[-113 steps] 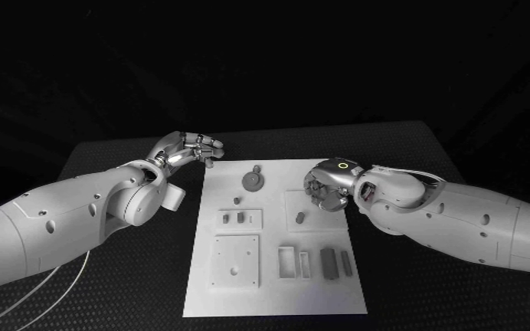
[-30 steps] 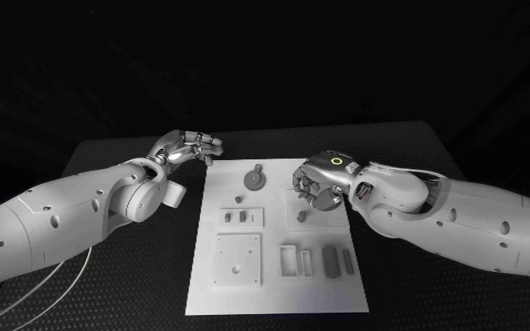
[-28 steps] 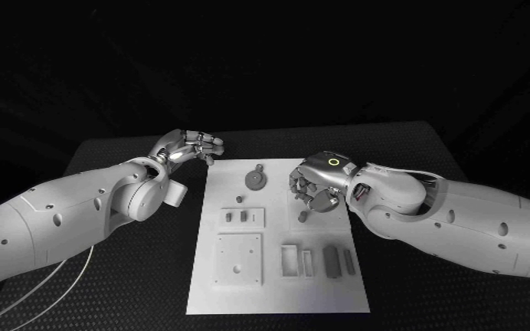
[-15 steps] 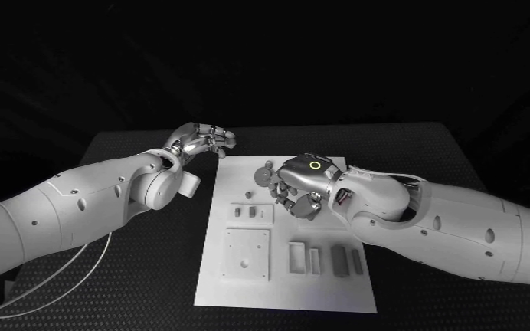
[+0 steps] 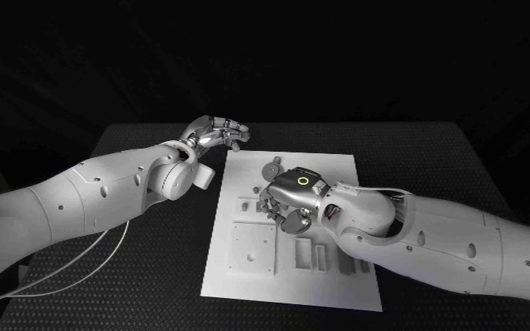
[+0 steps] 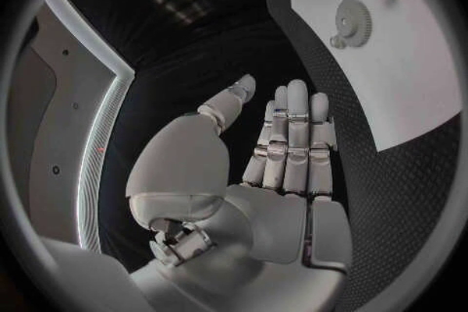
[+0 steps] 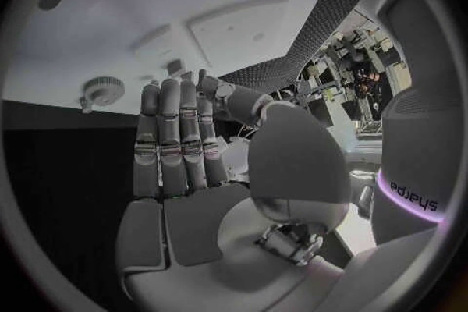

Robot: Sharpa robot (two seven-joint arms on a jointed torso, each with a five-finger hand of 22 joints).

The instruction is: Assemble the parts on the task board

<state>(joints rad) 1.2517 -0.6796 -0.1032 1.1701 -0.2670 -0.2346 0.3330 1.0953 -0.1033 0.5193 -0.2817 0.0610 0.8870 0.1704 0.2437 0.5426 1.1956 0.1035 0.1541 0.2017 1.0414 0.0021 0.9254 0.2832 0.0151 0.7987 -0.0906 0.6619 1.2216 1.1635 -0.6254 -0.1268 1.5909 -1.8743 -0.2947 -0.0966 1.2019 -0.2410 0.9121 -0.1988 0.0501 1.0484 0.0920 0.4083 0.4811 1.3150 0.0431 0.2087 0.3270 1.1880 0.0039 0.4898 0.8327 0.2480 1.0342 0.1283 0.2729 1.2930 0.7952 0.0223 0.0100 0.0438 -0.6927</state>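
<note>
Keeps the right hand (image 5: 289,199) low over the middle of the board (image 5: 332,170), just near of the gear (image 5: 270,171), probably to bring a part to that side. Shows straight, close-set fingers and an empty palm in the right wrist view (image 7: 180,164): most likely a small part gripped, out of sight. Cannot tell from above whether any fingertip touches the board.

Parks the left hand (image 5: 221,132) over the table (image 5: 144,139) just off the board's far left corner, likely to stay out of the way yet close enough to help. Shows flat fingers, thumb apart and nothing held in its own wrist view (image 6: 288,148), with the gear (image 6: 352,15) lying free on the board (image 6: 409,78) beyond. Leaves the square plate (image 5: 252,245) and the other parts lying loose nearer the robot; no assembly visible yet.

Against 3.8 s ago: puts the right hand over the board's centre by the gear instead of at its right edge. Leaves the left hand at the same corner. Shifts the whole head view too, so a camera move, not a board move.
</note>
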